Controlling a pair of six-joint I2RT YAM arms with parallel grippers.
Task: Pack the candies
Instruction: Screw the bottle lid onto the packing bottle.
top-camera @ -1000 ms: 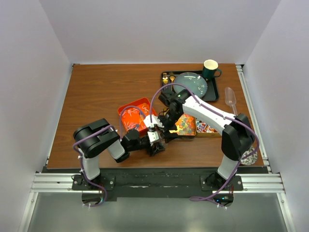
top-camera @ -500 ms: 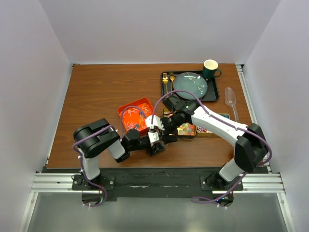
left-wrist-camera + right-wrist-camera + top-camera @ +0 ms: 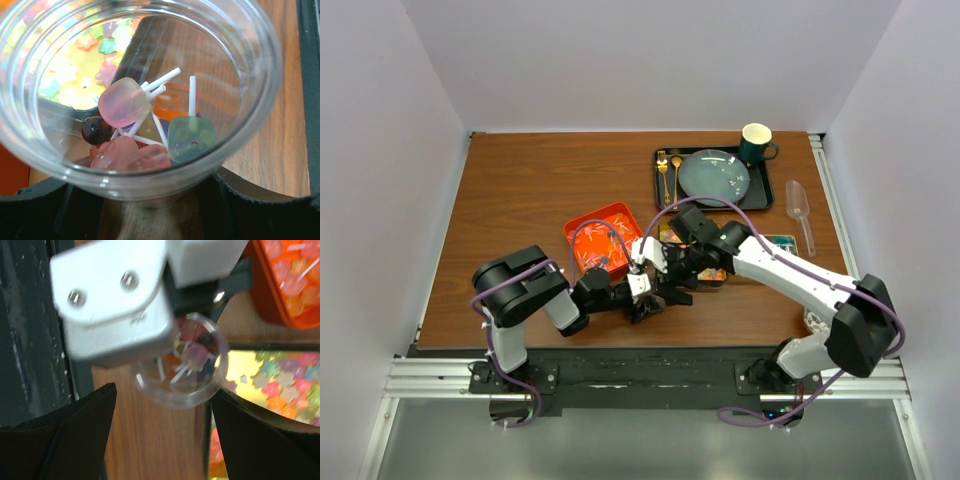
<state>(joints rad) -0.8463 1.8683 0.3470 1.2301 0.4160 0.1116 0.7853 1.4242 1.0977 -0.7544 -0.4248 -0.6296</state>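
Note:
My left gripper [image 3: 646, 300] is shut on a clear plastic cup [image 3: 150, 165], holding it low over the table near the front edge. In the cup lie several lollipop candies [image 3: 124, 102] in pink, green, orange and dark red, with white sticks. My right gripper [image 3: 672, 283] is open and empty, just above the cup [image 3: 182, 365], with its black fingers [image 3: 75, 435] spread to either side. More lollipop candies fill the orange tray [image 3: 582, 232]. Small star-shaped candies [image 3: 280, 385] lie in a black tray [image 3: 712, 283] beside the cup.
A black tray [image 3: 765, 192] at the back right holds a teal plate [image 3: 714, 174], gold cutlery [image 3: 663, 166] and a green mug [image 3: 756, 143]. A clear scoop [image 3: 797, 207] lies right of it. Another candy compartment [image 3: 782, 242] sits by my right arm.
My right gripper has moved toward the near edge and now hovers over the cup. Its elbow has swung right. The left arm and cup have stayed still.

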